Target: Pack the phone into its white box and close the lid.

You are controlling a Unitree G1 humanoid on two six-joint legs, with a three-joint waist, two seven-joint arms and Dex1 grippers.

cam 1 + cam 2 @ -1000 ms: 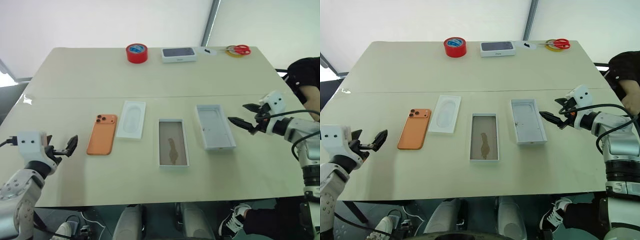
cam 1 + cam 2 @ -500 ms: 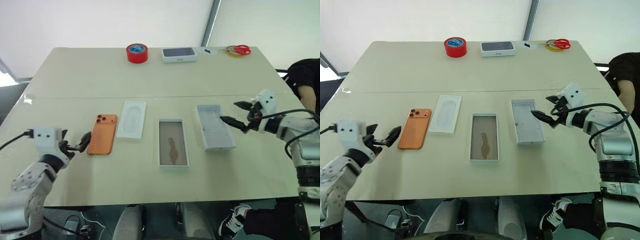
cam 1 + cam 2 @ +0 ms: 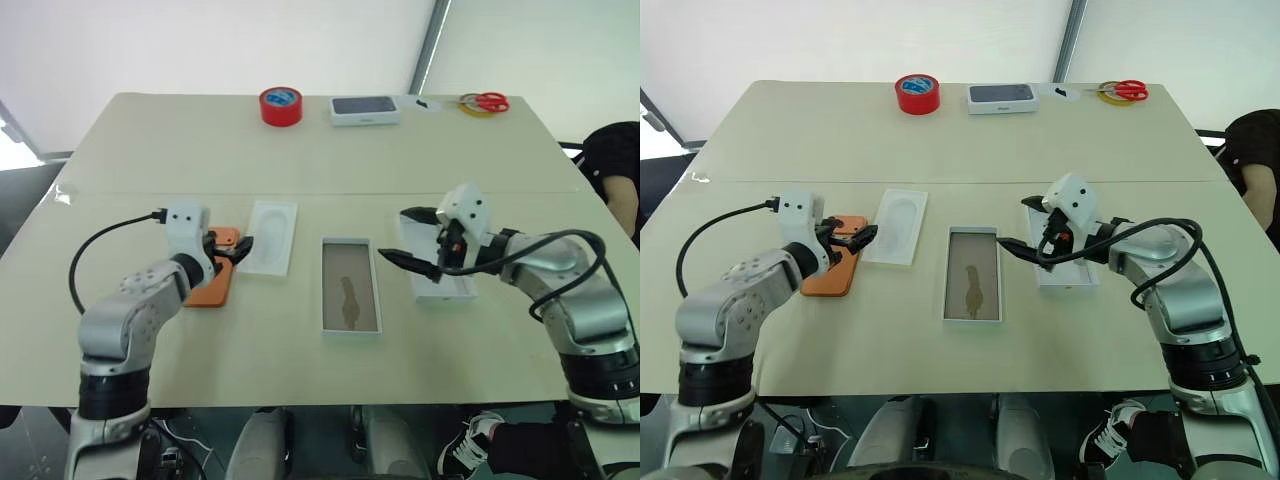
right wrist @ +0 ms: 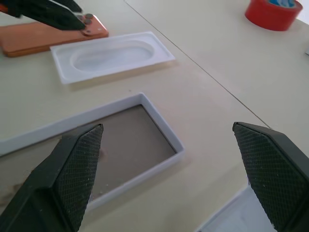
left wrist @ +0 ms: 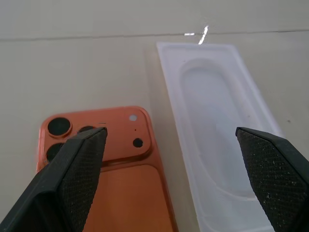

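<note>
Hovering over the camera end of the phone [image 3: 212, 272], the left claw [image 3: 232, 250] has its two fingers spread wide and empty, one fingertip above the lens cluster and the other out over the white insert [image 3: 269, 236] just beside the phone. The phone lies flat, back up, on the desk [image 3: 300, 150], and the left wrist view shows its raised camera block between the open fingers.

The right claw [image 3: 410, 240] is likewise spread wide with nothing in it, poised between the white box [image 3: 350, 297] on its inner side and the lid [image 3: 440, 262] beneath its wrist, inside face up. The box sits open with its brownish floor bare.

The phone should be rigid, smooth and fairly dense for its size. It lies flush on the desk, so there is little edge to get under, and a glossy back will likely slide under a fingertip. Pinching it across the narrow width, by the two long side edges near the middle, looks the safest hold; clamping over the lens bump risks a tilted grip. It may need tipping up or nudging to a desk edge first.

The lid is probably light, thin card: stiff enough to lift by one long wall, but easily crushed or skewed by a hard squeeze.
</note>
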